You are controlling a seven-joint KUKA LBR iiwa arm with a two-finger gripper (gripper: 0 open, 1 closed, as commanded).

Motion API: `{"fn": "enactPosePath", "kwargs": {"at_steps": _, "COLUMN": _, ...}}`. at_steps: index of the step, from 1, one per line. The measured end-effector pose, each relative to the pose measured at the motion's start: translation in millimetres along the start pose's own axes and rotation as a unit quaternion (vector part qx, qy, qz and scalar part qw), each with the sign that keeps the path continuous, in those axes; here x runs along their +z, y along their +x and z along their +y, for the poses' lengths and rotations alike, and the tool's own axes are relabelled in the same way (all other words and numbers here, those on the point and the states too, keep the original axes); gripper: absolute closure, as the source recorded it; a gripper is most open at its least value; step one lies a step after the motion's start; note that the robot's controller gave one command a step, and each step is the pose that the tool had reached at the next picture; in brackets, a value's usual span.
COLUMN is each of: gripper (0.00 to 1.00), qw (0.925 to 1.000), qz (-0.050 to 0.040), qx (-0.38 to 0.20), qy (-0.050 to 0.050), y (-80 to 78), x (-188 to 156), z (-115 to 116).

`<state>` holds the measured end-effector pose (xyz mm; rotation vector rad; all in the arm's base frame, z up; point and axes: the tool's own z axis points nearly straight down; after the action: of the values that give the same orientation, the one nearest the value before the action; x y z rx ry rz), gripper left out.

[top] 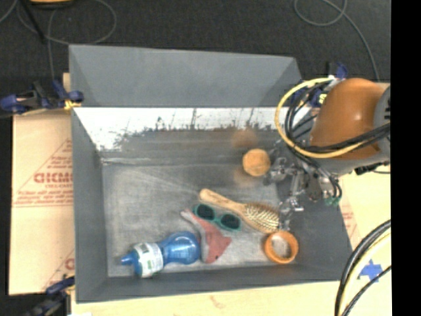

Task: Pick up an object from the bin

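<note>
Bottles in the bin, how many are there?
1. The blue bottle lies on its side near the bin's lower left corner. The arm could hide something at the right.

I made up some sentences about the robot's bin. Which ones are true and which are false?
1. A blue bottle lies in the bin, at the view's lower left. True.
2. The wooden hairbrush stands upright against a wall. False: it lies flat on the bin's floor, beside green sunglasses.
3. An orange ring lies near the end effector, on the bin's right side. True.
4. The tan ball sits inside the orange ring. False: it lies apart, nearer the back wall.
</note>
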<state>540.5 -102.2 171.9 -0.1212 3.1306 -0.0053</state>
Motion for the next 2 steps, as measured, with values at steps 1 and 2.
{"fn": "enactPosePath", "kwargs": {"at_steps": 1, "gripper": 0.00, "qw": 0.9977, "qz": 0.0027, "qx": 0.068, "qy": -0.002, "y": -18.9, "x": 14, "z": 51}}
{"fn": "enactPosePath", "kwargs": {"at_steps": 2, "gripper": 0.00, "qw": 0.9994, "qz": 0.0007, "qx": -0.033, "qy": -0.001, "y": -33.1, "x": 28, "z": 62}}
